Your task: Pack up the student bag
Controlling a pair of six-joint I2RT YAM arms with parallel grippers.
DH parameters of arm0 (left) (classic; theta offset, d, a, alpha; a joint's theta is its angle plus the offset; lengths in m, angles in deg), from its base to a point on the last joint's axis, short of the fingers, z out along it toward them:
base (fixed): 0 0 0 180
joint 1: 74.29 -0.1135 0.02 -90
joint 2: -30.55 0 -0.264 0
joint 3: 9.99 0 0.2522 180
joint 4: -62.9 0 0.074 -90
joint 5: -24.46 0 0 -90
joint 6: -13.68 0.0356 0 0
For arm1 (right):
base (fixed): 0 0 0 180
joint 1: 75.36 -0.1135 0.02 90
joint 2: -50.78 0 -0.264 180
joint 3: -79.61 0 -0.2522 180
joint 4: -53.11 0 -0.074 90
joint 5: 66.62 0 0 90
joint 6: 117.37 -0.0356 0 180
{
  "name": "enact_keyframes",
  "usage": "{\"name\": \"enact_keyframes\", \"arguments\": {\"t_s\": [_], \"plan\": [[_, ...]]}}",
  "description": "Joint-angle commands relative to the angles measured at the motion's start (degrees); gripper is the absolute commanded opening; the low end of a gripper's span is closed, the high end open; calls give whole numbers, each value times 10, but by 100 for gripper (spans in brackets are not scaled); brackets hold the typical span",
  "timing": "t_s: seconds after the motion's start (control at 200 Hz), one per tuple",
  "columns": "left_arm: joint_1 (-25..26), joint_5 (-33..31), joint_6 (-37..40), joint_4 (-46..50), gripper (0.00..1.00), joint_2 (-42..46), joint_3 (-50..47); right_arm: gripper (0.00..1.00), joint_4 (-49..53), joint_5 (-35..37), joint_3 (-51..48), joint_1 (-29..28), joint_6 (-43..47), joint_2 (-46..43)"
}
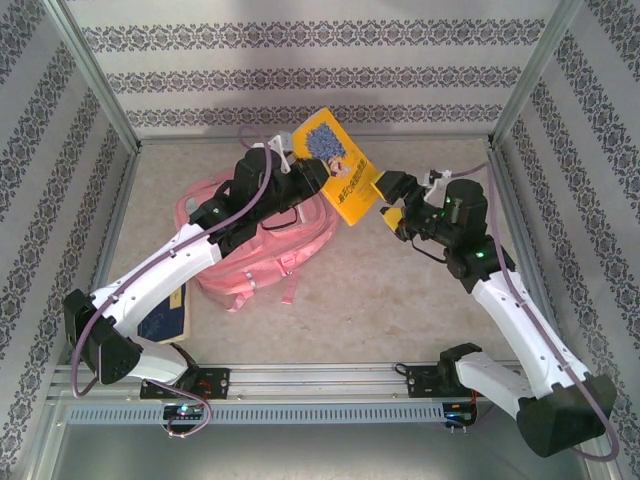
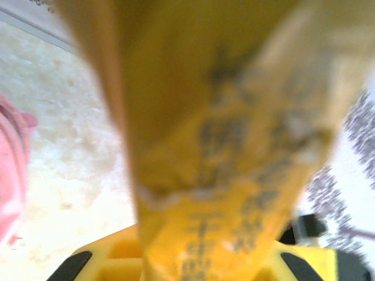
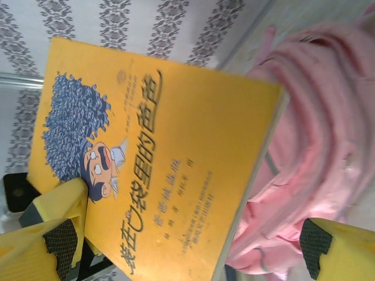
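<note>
**Operator:** Where's the bag sitting?

**Spotter:** Your student bag lies slumped on the speckled beige table, left of the middle, with the left arm reaching across it. It's soft pink fabric, creased into rounded folds, and flat pink straps trail off its near edge.

**Operator:** And the left gripper?

**Spotter:** Your left gripper is pinched narrow on a thin yellow book. It holds the book by one edge, up above the bag's far right corner. The book is a flat rectangle with a smooth cover showing a cartoon face in glasses, a mass of blue-grey specks and dark printed characters. From your left wrist it's a yellow blur rising from between the fingers.

**Operator:** The right one?

**Spotter:** Your right gripper stands wide, just beside the book's lower right edge. Its fingers are blocky yellow plastic with dark ribbed pads. I can't tell whether one pad touches the cover.

**Operator:** Anything else down there?

**Spotter:** A dark blue book lies flat near the left arm's base, partly under the arm.
</note>
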Motion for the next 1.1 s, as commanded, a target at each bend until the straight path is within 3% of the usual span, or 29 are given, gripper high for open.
{"name": "enact_keyframes", "arguments": {"t_s": [0.0, 0.24, 0.395, 0.655, 0.809, 0.994, 1.024, 1.094], "plan": [[-9, 2, -130, -120, 0, 33, -14, 98, -132, -9, -11, -18, -109, 14], [-12, -21, -186, -134, 0, 58, -35, 98, -253, 49, -35, -59, -163, 40], [-13, -8, -213, -125, 0, 58, -35, 89, -293, 75, -33, -67, -159, 52], [-13, 4, -228, -98, 0, 63, -43, 62, -248, 98, 6, -53, -76, 46], [-13, 12, -239, -109, 0, 63, -54, 43, -254, 93, 10, -49, -76, 58], [-13, 26, -232, -99, 0, 60, -52, 6, -240, 94, 18, -39, -65, 68], [-13, 27, -231, -96, 6, 59, -52, 0, -241, 92, 18, -35, -66, 69], [-17, 34, -217, -75, 28, 60, -48, 0, -213, 90, 22, -24, -60, 65]]}}
